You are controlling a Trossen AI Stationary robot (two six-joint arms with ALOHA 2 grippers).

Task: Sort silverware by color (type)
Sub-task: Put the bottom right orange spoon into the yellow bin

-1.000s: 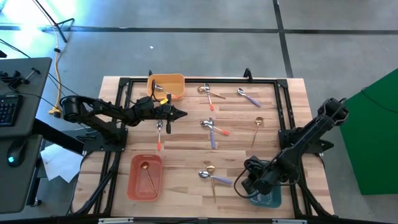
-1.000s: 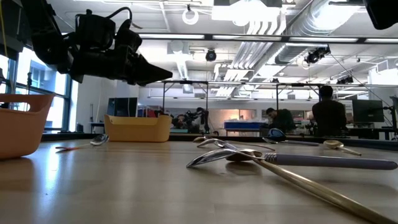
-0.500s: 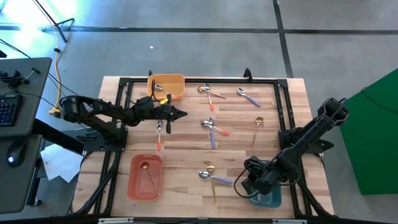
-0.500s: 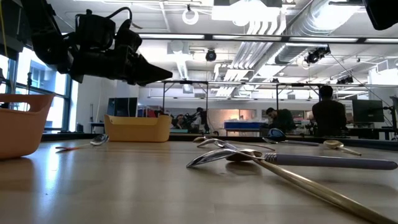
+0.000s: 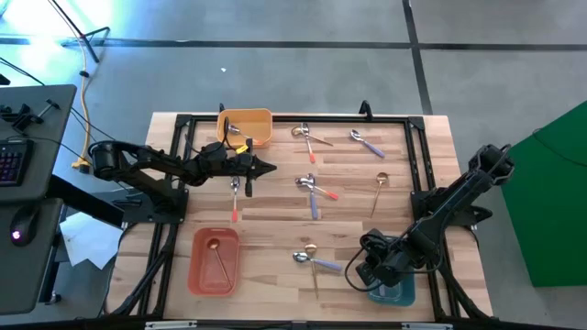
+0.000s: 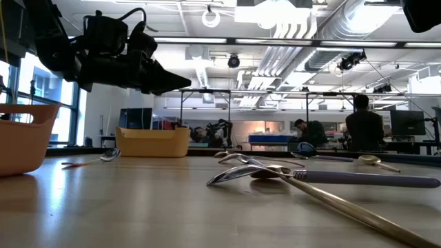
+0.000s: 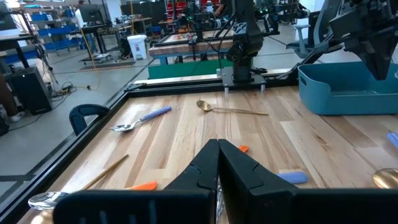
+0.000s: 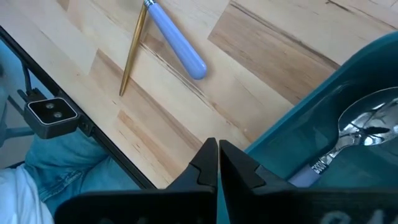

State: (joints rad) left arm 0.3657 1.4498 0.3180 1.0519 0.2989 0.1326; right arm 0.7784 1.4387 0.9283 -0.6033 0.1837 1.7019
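Spoons lie scattered on the wooden table (image 5: 275,211): a red-handled one (image 5: 235,194) below my left gripper, a crossed red and blue pair (image 5: 315,191), a gold one (image 5: 379,186), a gold and blue pair (image 5: 312,261), and more at the far edge (image 5: 312,137). My left gripper (image 5: 271,168) hangs level above the table, shut and holding nothing. My right gripper (image 8: 217,152) is shut and holds nothing; it points down over the teal bin's (image 5: 393,293) left rim. A blue-handled spoon (image 8: 357,127) lies in that bin.
A red bin (image 5: 214,261) with a gold spoon in it stands at the near left, and an orange bin (image 5: 245,126) at the far left. A black frame (image 5: 417,183) runs around the table. Beyond the table are a desk and people in the room.
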